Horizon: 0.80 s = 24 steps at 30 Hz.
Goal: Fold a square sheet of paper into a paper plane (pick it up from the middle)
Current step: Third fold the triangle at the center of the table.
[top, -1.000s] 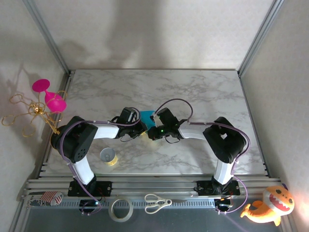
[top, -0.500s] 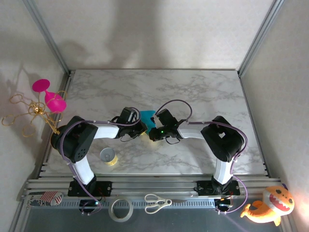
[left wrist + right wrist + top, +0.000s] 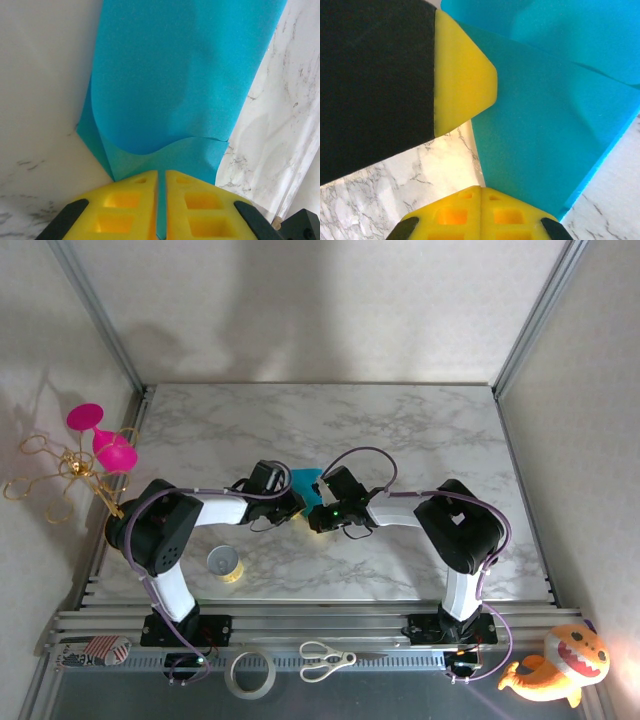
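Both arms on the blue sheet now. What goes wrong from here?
1. Left gripper and right gripper both pinch the square sheet of paper close together; diverging pulls could tear it.
2. The sheet bows near the left grip, so a stray crease may set.
3. Right grip sits near an edge; it might slip.
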Motion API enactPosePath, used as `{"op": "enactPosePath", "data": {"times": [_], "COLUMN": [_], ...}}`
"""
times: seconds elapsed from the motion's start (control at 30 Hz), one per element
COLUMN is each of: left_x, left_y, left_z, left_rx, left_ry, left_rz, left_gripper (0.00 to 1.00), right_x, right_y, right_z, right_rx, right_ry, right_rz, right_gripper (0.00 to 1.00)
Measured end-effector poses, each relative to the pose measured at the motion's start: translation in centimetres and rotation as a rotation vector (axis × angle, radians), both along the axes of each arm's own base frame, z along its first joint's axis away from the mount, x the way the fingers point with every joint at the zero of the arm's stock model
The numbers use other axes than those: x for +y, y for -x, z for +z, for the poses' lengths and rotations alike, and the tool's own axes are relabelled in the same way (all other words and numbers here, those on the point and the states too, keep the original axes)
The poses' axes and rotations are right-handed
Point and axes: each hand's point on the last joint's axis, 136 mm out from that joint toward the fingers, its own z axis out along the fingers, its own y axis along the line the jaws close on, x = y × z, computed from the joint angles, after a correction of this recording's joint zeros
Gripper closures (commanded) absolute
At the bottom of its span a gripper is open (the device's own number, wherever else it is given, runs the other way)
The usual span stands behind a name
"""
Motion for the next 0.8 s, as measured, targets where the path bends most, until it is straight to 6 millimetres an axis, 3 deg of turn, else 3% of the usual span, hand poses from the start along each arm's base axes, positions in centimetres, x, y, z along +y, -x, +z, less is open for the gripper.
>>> {"op": "enactPosePath", "data": {"times": [0.2,0.37,0.6,0.8], "left_x": [-0.9,-1.2,-0.5,-0.3], "left_y": [-1.6,-2.1,-0.6,-0.5], "left_z": [2.0,3.5,1.9,1.2], "left_rx": [-0.074,-0.141,-0.117,-0.121], "left_ry": [0.002,0.007,-0.02,-0.047], "left_rz": [-0.045,-0.081,-0.105,-0.125], "left_gripper": [0.79,0.83,0.86,0.86], "right_x": [-0.1,-0.1,-0.1,0.0], "right_y": [0.0,0.0,0.0,0.1], "right_z": [-0.1,-0.1,-0.2,-0.2], "right_rx": [0.0,0.001,0.003,0.005], "right_ry": [0.003,0.004,0.004,0.003], "right_rz": [-0.002,-0.002,-0.002,-0.001], "right_gripper": [0.97,0.98,0.98,0.98]}}
